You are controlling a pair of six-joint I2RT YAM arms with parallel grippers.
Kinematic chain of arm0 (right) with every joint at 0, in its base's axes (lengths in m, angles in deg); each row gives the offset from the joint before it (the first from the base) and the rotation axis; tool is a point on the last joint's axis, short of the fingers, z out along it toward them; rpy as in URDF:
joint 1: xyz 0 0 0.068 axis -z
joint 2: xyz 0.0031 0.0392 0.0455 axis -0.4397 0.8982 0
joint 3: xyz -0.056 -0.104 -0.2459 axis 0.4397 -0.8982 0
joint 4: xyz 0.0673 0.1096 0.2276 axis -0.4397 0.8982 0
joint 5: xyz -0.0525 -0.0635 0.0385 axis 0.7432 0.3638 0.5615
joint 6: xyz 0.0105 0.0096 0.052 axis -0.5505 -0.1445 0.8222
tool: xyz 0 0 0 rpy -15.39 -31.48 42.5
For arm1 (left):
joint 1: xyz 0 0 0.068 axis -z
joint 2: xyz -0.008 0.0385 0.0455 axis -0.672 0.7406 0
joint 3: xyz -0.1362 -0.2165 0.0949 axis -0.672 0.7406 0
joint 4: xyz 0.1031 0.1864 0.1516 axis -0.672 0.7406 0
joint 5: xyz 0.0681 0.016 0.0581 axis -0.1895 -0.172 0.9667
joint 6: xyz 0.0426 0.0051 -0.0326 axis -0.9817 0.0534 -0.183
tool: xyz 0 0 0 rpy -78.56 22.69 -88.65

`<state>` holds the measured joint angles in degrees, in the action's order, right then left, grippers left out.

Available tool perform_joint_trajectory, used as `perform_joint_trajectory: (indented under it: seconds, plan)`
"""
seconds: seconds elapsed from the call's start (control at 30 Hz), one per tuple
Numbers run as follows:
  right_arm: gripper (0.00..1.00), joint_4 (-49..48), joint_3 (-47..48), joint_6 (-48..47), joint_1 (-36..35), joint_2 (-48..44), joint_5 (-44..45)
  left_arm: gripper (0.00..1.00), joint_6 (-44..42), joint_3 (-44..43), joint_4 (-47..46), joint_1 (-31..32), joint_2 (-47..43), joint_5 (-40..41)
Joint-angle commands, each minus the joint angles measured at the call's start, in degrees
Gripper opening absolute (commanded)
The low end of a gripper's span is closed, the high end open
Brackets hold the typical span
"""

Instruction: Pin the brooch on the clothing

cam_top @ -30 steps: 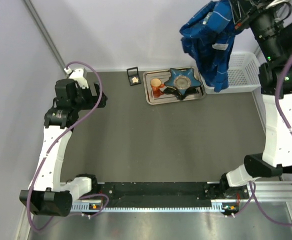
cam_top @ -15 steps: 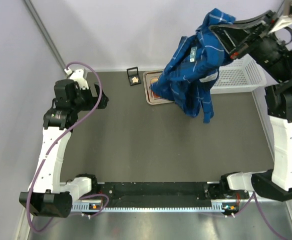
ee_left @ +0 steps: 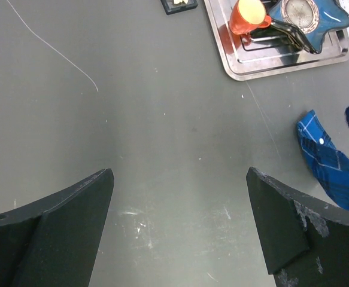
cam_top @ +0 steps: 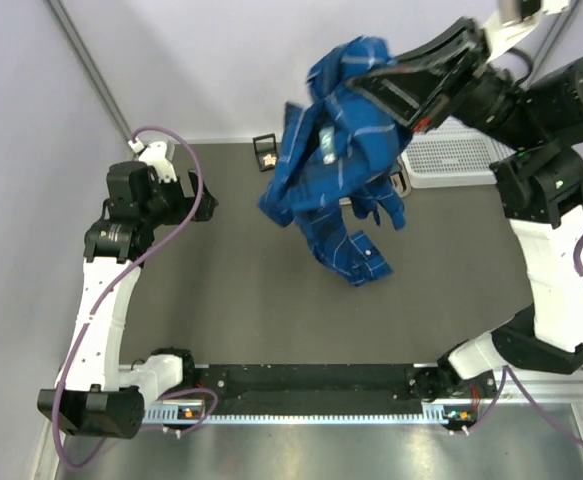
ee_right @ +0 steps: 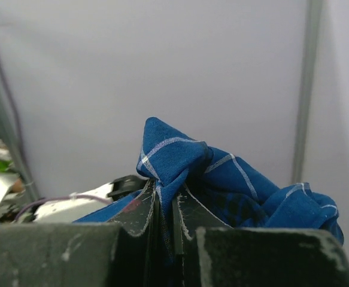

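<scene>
Here, my right gripper (raised high over the far middle of the table) has its fingers pressed together on a bunched fold of the shirt. The shirt hangs free; I cannot tell whether its lower end touches the mat. My left gripper hovers spread wide over bare mat at the left. The brooch lies in a small black box at the far edge, just left of the tray.

The shirt, hanging from the clamped right tool, filled the air over the far middle of the worktop. Behind it stood a tray and a small black box, and a white basket blocked the far right corner. The near half lay open, as did the mat under the spread left tool.
</scene>
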<state>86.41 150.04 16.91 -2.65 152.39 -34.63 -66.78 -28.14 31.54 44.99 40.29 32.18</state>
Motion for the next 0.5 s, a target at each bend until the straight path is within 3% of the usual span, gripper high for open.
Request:
perform_joint_trajectory:
  seconds: [0.0, 0.13, 0.33, 0.47]
  plan:
    - [0.00, -0.76, 0.36, -6.93, -13.15, -1.37, 0.64, 0.99, 0.37, -3.03, 1.51, -0.30, -1.16, 0.85]
    - [0.00, 0.82, -2.62, -8.26, -16.53, -2.51, -2.24, 0.99, -1.99, -4.00, 3.97, -0.48, -2.04, 1.64]
    - [0.00, 3.99, -27.03, -15.90, -12.42, -10.15, -13.32, 0.99, -6.38, -3.56, 8.02, -0.57, -2.30, -0.38]
    - [0.00, 3.90, -42.67, -20.72, -5.49, -7.19, -16.56, 0.99, -9.11, -2.33, 8.81, -0.57, -1.60, -3.63]
